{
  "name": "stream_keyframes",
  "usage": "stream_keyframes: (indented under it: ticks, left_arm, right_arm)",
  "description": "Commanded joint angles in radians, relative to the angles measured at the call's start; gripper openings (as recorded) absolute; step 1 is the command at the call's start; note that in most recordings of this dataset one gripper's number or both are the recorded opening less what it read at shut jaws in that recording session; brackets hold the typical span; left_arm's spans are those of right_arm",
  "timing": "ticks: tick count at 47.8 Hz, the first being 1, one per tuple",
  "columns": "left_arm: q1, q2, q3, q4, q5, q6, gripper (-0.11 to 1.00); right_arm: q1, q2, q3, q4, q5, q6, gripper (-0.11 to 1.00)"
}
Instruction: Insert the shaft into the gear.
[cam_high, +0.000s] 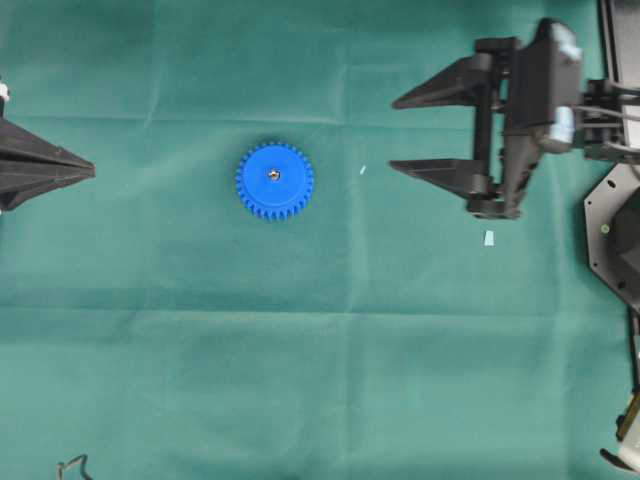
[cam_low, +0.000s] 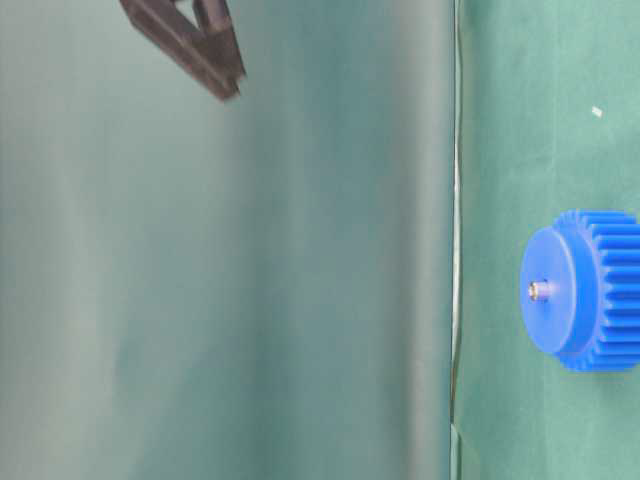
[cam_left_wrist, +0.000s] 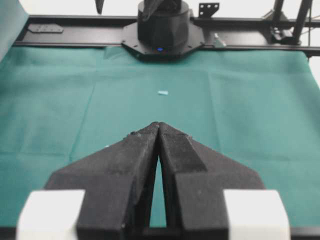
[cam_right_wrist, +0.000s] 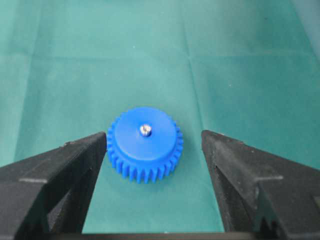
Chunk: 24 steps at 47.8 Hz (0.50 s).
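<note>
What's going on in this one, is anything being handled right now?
Nothing is held. The bright blue toothed plastic gear lies flat on the green cloth-covered table, with the tiny silvery metal shaft already standing in its centre hole. The right gripper hangs open to the gear's right, clear of it. The left gripper is shut and empty at the left edge.

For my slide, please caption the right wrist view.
Shaft seated in blue gear, framed by the right gripper's open jaws.
</note>
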Motion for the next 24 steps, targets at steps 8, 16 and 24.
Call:
stream_keyframes:
  ticks: [8,16,24]
  left_arm:
    - [0.002,0.003,-0.026,0.002,-0.005,0.000,0.00]
    - [0.002,0.005,-0.026,0.002,-0.005,0.000,0.00]
    - [0.002,0.005,-0.026,0.002,-0.005,0.000,0.00]
  right_arm:
    - [0.002,-0.104,0.078,0.003,-0.040,0.000,0.85]
    - [0.002,-0.130,0.115,0.003,-0.060,0.000,0.85]
    - [0.002,-0.132,0.124,0.003,-0.064,0.000,0.85]
